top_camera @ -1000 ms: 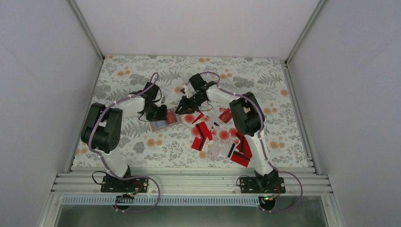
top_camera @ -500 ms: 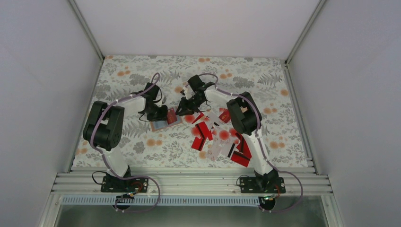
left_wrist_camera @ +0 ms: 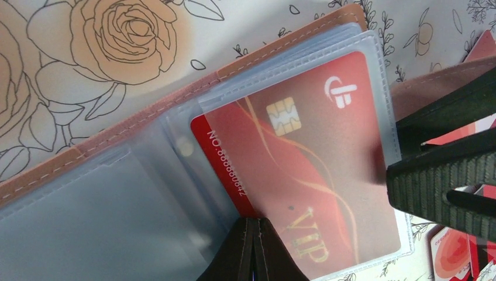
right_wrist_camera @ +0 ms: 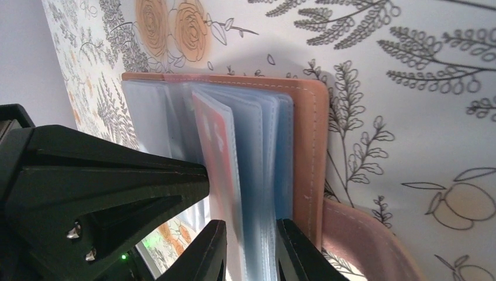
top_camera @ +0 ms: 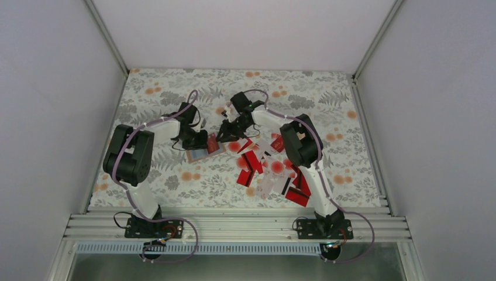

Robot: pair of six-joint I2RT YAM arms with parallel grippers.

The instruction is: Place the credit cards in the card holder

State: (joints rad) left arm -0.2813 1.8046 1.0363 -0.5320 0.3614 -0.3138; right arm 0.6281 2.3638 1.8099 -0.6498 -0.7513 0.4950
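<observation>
Step in hand, as judged: a pocket is being spread for the next card.

The tan-brown leather-like card holder point(right_wrist_camera: 304, 152) lies open on the floral-printed worktop point(top_camera: 327, 105), between the two arms. The left claw point(left_wrist_camera: 252, 249) is seen with its tips pressed together, set down on the holder's inner pages near the fold, just below the sleeved card. The right claw point(right_wrist_camera: 250, 252) is part open at the edge of a bundle of clear plastic sleeves point(right_wrist_camera: 257, 175), with the tan cover just beside its outer finger.

For a clean step, downward pressure from the left claw is needed so the holder is not dragged. The sleeves are best lifted only lightly, since thin plastic may crease or slip out. A single sleeve should be separated, not the whole bundle.

Contents: one red card with gold chip and "VIP" lettering point(left_wrist_camera: 304, 170) is seated fully inside a clear sleeve. The sleeve page to its left appears empty. Contents of the remaining sleeves cannot be told.

The loose red and white cards point(top_camera: 269, 167) are scattered on the worktop near the right arm, outside the holder, so most of the task is judged undone.
</observation>
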